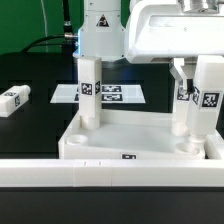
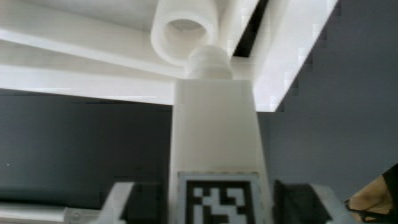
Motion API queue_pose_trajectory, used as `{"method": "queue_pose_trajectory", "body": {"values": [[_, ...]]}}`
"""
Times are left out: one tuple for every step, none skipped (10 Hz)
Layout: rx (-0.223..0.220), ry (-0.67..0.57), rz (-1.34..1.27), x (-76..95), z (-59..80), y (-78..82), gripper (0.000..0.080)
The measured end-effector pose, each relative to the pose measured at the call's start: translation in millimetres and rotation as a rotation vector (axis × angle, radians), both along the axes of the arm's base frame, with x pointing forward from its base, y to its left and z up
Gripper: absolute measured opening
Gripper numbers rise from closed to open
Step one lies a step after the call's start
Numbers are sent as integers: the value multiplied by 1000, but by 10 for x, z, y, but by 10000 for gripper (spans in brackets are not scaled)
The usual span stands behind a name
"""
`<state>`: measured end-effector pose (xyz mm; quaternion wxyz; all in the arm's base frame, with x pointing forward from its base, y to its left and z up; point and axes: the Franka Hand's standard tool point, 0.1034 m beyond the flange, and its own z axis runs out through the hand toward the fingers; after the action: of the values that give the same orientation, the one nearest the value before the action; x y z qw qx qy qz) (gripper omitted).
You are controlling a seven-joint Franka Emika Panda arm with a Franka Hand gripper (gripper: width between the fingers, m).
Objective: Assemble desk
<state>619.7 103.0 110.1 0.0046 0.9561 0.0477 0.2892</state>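
**Four legs in view, one clamped in my end effector**

My end effector [image 2: 217, 204] is clenched on a leg [image 2: 221, 130], with a finger [image 2: 139, 206] on either side of it, level with its tag. The leg's round peg [image 2: 210, 62] touches a corner socket [image 2: 178, 30] of the tabletop [image 2: 71, 70].

The tabletop lies rim-up on the black desk [image 1: 30, 135], just behind the long bar [image 1: 100, 176] that spans the foreground. At the tabletop's end on the exterior view's right, a nearer leg [image 1: 207, 110] and a farther leg [image 1: 184, 105] stand upright side by side beneath my wrist. From that view I cannot tell which of the two I grip. A third leg [image 1: 88, 85] stands upright at the tabletop's far corner on the exterior view's left. A loose leg [image 1: 12, 99] lies flat on the desk near its edge on the exterior view's left, well apart from the tabletop. The marker board [image 1: 110, 93] lies flat behind the tabletop.
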Motion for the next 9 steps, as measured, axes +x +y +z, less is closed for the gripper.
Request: {"method": "queue_pose_trajectory", "body": {"values": [[-1,0,-1,3,1,-15,285],[-1,0,-1,3,1,-21,285],[-2,0,-2,6,1,-37,285],[-7,-1,-2,13,3,-72,285],[-7,-8,-4,20,7,-91,286],[-8,-26,-3,31,22,-85,286],[-8,-37,-3,41,33,-83,286],[-9,-36,-3,42,33,-84,285],[-9,-36,-3,42,33,-84,285]]}}
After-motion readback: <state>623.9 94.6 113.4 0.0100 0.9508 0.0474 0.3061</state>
